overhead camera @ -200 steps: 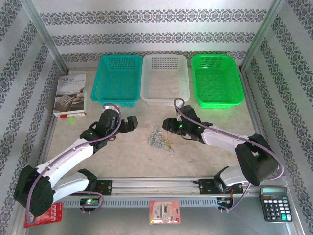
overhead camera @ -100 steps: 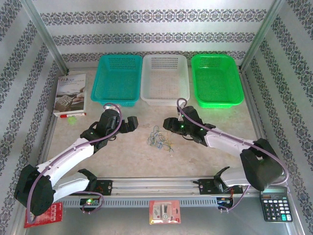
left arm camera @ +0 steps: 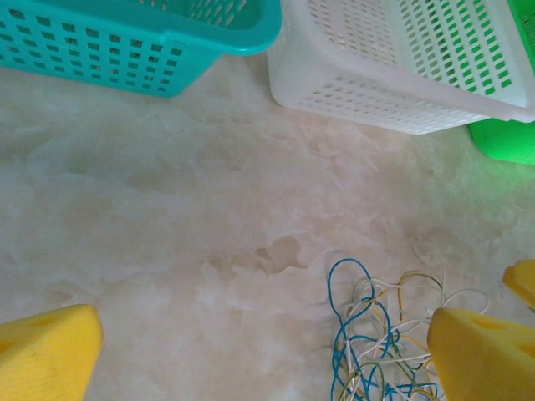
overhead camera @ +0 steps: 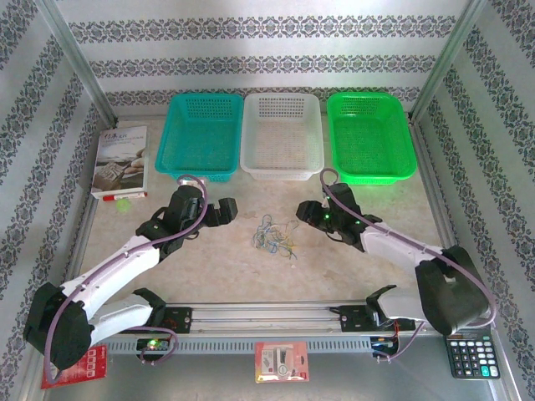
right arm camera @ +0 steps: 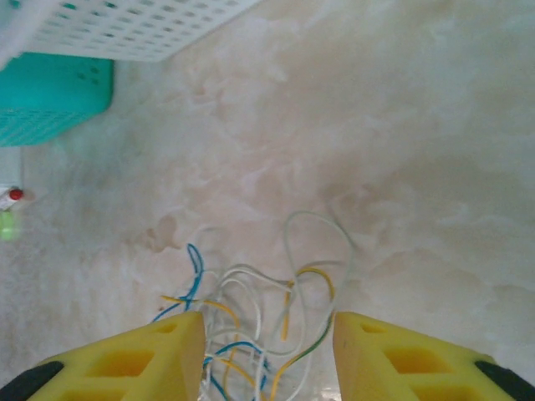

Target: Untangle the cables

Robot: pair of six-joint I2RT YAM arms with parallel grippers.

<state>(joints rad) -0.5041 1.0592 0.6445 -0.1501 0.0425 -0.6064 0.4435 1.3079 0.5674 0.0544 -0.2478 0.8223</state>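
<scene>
The cables (overhead camera: 272, 236) lie as one small tangle of thin whitish, blue and yellow wires on the table's middle. My left gripper (overhead camera: 223, 209) is open wide to their left, well above the table. In the left wrist view the cables (left arm camera: 376, 334) lie just inside the right yellow finger (left arm camera: 476, 355), and the gripper (left arm camera: 263, 368) has bare table between its fingers. My right gripper (overhead camera: 306, 214) stands to the tangle's right. In the right wrist view this gripper (right arm camera: 267, 355) is partly open, and loops of the cables (right arm camera: 259, 305) lie on the table between and ahead of its yellow fingers.
Teal (overhead camera: 201, 134), white (overhead camera: 282, 134) and green (overhead camera: 370, 134) baskets line the back. A booklet (overhead camera: 121, 160) lies at the far left. A calculator (overhead camera: 471, 347), a packet (overhead camera: 282, 361) and a red card (overhead camera: 84, 366) lie along the near edge.
My right gripper has drawn back to the right, a short way off the tangle. The left arm has stayed put.
</scene>
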